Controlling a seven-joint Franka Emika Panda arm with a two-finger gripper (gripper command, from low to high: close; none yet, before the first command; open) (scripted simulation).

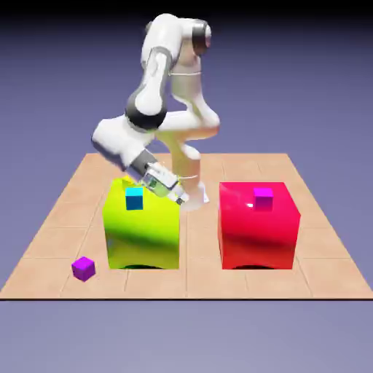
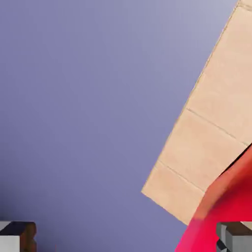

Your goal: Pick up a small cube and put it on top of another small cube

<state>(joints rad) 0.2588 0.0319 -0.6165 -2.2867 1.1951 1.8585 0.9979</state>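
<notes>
The violet-purple cube (image 1: 84,269) sits on the tabletop (image 1: 197,284), near its front corner on the exterior view's left, just beside the yellow-green block (image 1: 143,237). The cyan cube (image 1: 134,199) is at that block's upper front edge. On the exterior view's right, the magenta cube (image 1: 263,198) rests on top of the red block (image 1: 258,233). The gripper (image 1: 182,199) is open with nothing between its fingertips, tilted downward near the yellow-green block's upper corner that faces the red block, well apart from the violet-purple cube.
</notes>
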